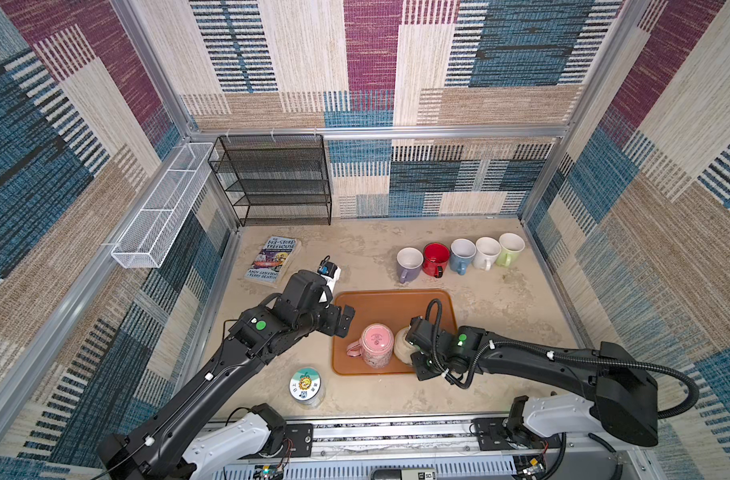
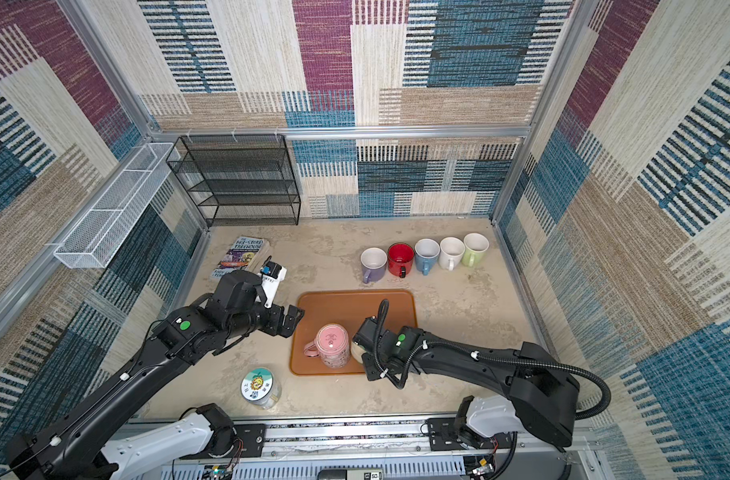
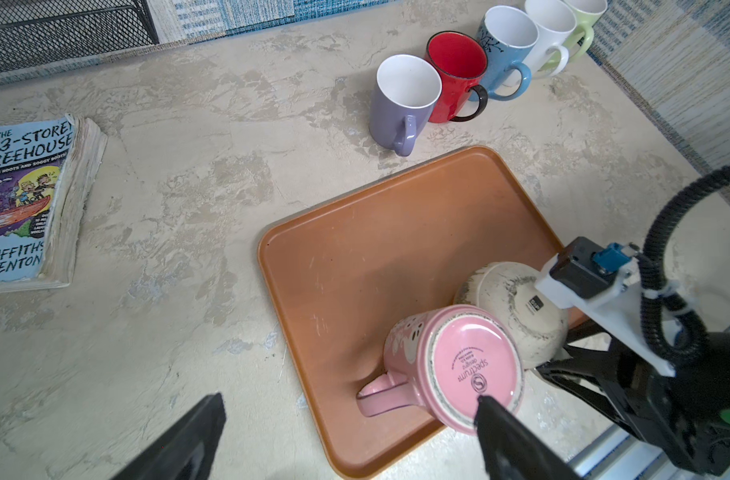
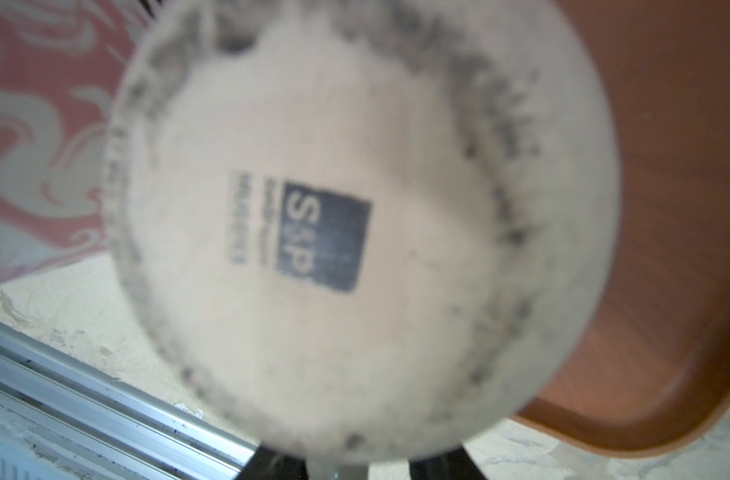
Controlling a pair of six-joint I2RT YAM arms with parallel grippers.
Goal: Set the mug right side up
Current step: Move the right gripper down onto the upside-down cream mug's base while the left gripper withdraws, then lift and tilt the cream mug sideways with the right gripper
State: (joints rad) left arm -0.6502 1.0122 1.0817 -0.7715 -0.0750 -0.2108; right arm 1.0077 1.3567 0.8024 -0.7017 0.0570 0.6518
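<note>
Two mugs stand upside down, side by side, at the near edge of the orange tray [image 1: 380, 305]. One is a cream speckled mug [image 1: 401, 347] [image 3: 508, 303]. Its base fills the right wrist view [image 4: 355, 208]. My right gripper [image 1: 413, 356] [image 4: 346, 469] is at its near side, with dark fingers [image 4: 272, 467] on either side of a grey handle-like part. A thin gap shows on one side, blurred. The other is a pink mug [image 1: 376, 345] [image 3: 471, 365]. My left gripper [image 1: 346, 322] [image 3: 350, 401] hovers open over the tray's left edge and holds nothing.
Several upright mugs form a row behind the tray, from a purple mug [image 1: 410, 262] to a green mug [image 1: 509, 248]. A book [image 1: 272, 259] lies at the back left and a lidded jar [image 1: 307, 384] stands near the front. A black mesh rack [image 1: 276, 178] and a white wire basket [image 1: 164, 203] line the walls.
</note>
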